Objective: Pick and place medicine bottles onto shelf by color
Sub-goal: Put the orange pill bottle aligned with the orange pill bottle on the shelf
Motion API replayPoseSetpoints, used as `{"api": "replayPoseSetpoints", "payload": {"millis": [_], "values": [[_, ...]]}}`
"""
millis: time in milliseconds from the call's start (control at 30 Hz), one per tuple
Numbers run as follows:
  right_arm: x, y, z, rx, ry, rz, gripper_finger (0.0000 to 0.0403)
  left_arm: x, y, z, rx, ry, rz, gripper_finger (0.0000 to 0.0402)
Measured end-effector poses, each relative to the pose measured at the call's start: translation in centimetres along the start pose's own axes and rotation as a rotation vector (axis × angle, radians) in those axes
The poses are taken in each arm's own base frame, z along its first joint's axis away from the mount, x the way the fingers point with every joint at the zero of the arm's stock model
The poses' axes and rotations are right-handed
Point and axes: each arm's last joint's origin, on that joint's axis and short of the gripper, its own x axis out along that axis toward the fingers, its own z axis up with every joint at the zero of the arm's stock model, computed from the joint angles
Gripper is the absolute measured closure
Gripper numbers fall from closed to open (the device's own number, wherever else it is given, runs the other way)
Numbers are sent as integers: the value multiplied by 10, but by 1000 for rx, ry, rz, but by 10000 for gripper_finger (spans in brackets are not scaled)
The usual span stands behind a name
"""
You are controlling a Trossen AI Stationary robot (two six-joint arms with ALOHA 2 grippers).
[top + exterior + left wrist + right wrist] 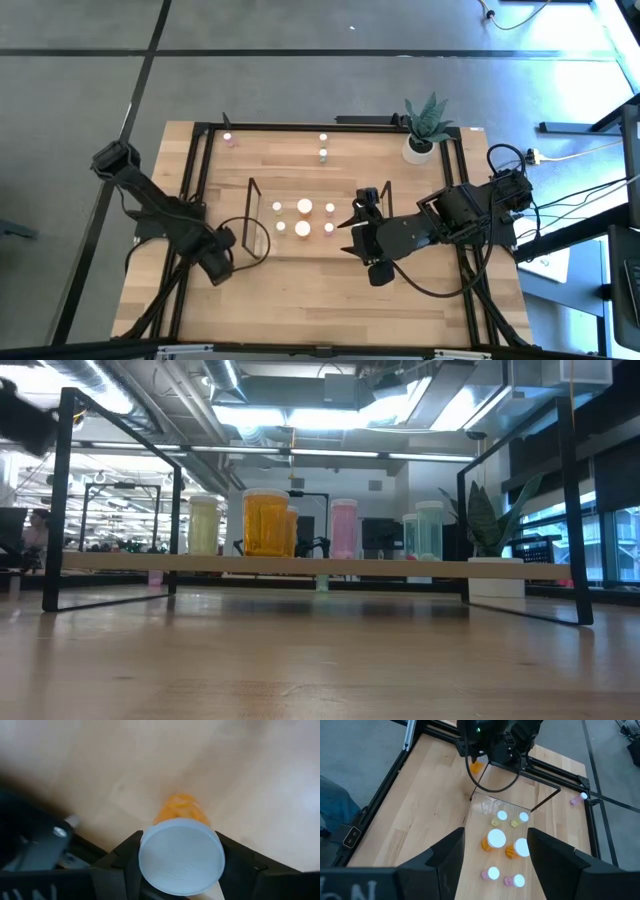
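Observation:
Near the table's left front, my left gripper (220,264) points straight down and is shut on an orange medicine bottle (181,809) with a white cap; the same bottle (476,767) shows under it in the right wrist view. The clear shelf (252,215) stands mid-table with several white-capped bottles (303,208) upright on it, orange, pink and pale (496,840). My right gripper (356,232) hovers open above the shelf's right part, slanting down, with nothing between its fingers. Two small bottles (323,145) stand beyond the shelf. A pink one (230,139) sits at the far left corner. My left gripper pinches the orange bottle's white cap (150,865) between its two fingers (126,857), one on each side of the cap. The fingers come from above, pointing down. The bottle hangs upright below them; whether its base is clear of the table I cannot tell.
A potted plant (424,128) stands at the far right corner. A black metal frame (200,170) runs around the tabletop. A dark cable loop (250,240) lies between my left gripper and the shelf. Bare wood stretches along the near edge (320,310).

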Motion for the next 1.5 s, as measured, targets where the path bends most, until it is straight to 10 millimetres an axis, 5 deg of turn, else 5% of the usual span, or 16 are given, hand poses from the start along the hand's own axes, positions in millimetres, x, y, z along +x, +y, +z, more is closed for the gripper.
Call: {"api": "replayPoseSetpoints", "payload": {"millis": [733,1200,1500], "values": [[0,0,0,0,0,0,186,-95,-45,-27,-128,-116,-363,218],[-6,16,-2,-22,13,352,186,-129,-52,-16,5,-385,-434,217],[-12,15,-5,-1,35,360,186,-139,-76,17,186,-464,-355,217]]}}
